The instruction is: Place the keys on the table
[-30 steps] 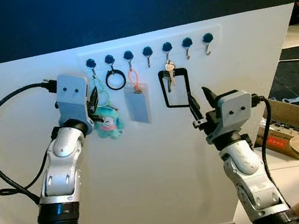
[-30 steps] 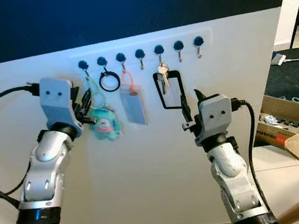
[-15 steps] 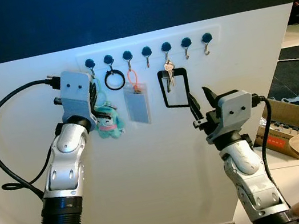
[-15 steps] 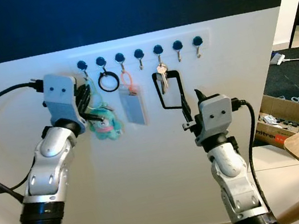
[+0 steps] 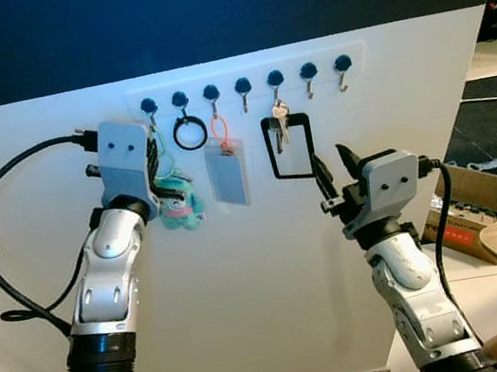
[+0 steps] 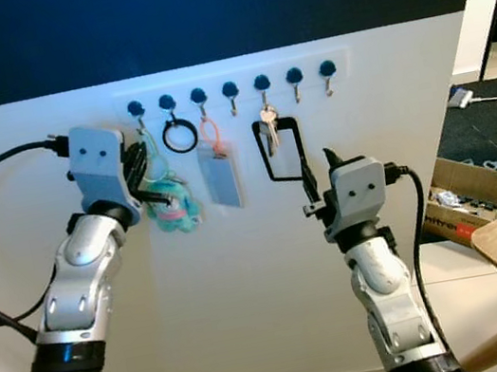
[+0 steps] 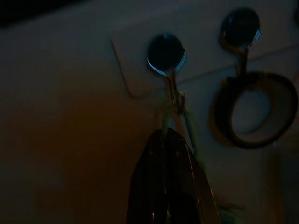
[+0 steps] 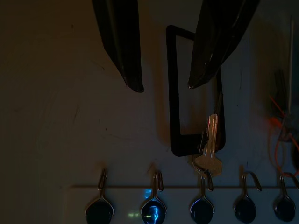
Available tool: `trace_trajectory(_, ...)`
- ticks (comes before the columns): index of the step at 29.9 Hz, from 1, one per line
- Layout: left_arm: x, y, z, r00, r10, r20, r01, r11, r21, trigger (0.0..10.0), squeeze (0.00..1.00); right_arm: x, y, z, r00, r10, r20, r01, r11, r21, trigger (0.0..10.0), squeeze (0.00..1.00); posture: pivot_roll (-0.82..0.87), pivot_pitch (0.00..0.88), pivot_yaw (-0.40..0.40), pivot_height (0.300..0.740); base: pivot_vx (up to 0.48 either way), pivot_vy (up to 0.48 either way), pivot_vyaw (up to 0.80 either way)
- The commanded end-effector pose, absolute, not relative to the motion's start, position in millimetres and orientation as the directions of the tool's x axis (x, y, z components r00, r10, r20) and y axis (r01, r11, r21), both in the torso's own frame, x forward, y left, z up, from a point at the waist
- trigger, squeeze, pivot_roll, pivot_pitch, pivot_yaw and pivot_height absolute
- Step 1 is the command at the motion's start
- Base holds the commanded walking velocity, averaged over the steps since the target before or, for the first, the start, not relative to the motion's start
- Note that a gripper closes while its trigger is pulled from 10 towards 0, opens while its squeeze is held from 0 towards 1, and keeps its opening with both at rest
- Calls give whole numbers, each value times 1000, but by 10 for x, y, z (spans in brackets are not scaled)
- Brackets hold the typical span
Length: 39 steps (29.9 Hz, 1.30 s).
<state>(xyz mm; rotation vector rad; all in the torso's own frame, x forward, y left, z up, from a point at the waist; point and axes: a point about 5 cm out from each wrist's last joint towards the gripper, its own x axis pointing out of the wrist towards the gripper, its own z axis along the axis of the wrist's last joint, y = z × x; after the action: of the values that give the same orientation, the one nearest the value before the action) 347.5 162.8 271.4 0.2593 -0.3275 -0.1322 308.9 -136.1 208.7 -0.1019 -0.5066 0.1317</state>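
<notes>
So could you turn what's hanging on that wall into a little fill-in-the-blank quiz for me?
1. The rail of hooks carries ___ hooks.
2. The silver keys hang together with a black ___ loop.
3. The right gripper has its fingers ___.
4. The left gripper is up by the ___ plush toy.

Missing words: seven; rectangular; open; teal

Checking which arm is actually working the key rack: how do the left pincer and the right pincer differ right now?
The left pincer has its fingers pressed together at the green loop under the leftmost hook; the right pincer is spread open. The left touches what it reaches for; the right hovers short of the keys and their black strap, touching nothing. Both are raised toward the same hook rack.
</notes>
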Motion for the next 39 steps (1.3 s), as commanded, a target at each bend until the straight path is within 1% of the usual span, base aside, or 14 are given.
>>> trace_trajectory(1, 3453, 1728, 2828, 933, -148, 329, 49, 956, 289, 10000, 0, 3104, -1341, 2065, 870, 159, 466, -113, 986, -125, 10000, 0, 13, 75, 57, 740, 0, 0, 0)
trace_trajectory(5, 3464, 1650, 2837, 929, -198, 312, 86, 937, 339, 10000, 0, 3105, -1336, 2064, 870, 158, 466, -113, 986, -124, 10000, 0, 12, 75, 58, 740, 0, 0, 0)
trace_trajectory(9, 3492, 1596, 2800, 931, -213, 297, 101, 931, 351, 10000, 0, 3103, -1336, 2065, 870, 155, 468, -110, 986, -123, 10000, 0, 4, 76, 65, 740, 0, 0, 0)
trace_trajectory(20, 3408, 1663, 2867, 916, -205, 345, 89, 943, 322, 10000, 0, 3071, -1375, 2049, 874, 140, 465, -93, 988, -123, 10000, 0, -5, 79, 73, 740, 0, 0, 0)
trace_trajectory(23, 3336, 1684, 2924, 898, -199, 393, 87, 954, 287, 10000, 0, 3074, -1374, 2047, 874, 142, 464, -95, 988, -123, 10000, 0, 7, 80, 64, 740, 0, 0, 0)
trace_trajectory(26, 3217, 1638, 2983, 867, -240, 437, 133, 956, 260, 10000, 0, 3090, -1354, 2048, 873, 154, 462, -108, 986, -125, 10000, 0, 12, 79, 61, 740, 0, 0, 0)
trace_trajectory(28, 3217, 1638, 2983, 867, -240, 437, 133, 956, 260, 10000, 0, 3090, -1354, 2048, 873, 154, 462, -108, 986, -125, 10000, 0, 12, 79, 61, 740, 0, 0, 0)
trace_trajectory(30, 3180, 1602, 2951, 865, -270, 423, 162, 948, 274, 10000, 0, 3093, -1350, 2050, 873, 156, 463, -110, 986, -125, 10000, 0, 19, 79, 58, 740, 0, 0, 0)
trace_trajectory(32, 3077, 1491, 2759, 869, -346, 353, 242, 921, 307, 10000, 0, 3092, -1347, 2055, 872, 159, 464, -113, 986, -125, 10000, 0, 21, 82, 59, 740, 0, 0, 0)
trace_trajectory(35, 3077, 1491, 2759, 869, -346, 353, 242, 921, 307, 10000, 0, 3092, -1347, 2055, 872, 159, 464, -113, 986, -125, 10000, 0, 21, 82, 59, 740, 0, 0, 0)
trace_trajectory(36, 3027, 1411, 2628, 873, -372, 315, 272, 908, 318, 10000, 0, 3086, -1333, 2059, 870, 170, 464, -127, 984, -122, 10000, 0, 21, 84, 59, 740, 0, 0, 0)
trace_trajectory(37, 3004, 1316, 2516, 876, -385, 291, 290, 902, 320, 10000, 0, 3048, -1234, 2084, 853, 245, 460, -216, 970, -116, 10000, 0, 21, 85, 59, 740, 0, 0, 0)
trace_trajectory(38, 3004, 1316, 2516, 876, -385, 291, 290, 902, 320, 10000, 0, 3048, -1234, 2084, 853, 245, 460, -216, 970, -116, 10000, 0, 21, 85, 59, 740, 0, 0, 0)
trace_trajectory(39, 3009, 1230, 2457, 875, -391, 285, 301, 901, 312, 10000, 0, 2970, -1089, 2135, 816, 350, 460, -340, 934, -107, 10000, 0, 16, 85, 58, 740, 0, 0, 0)
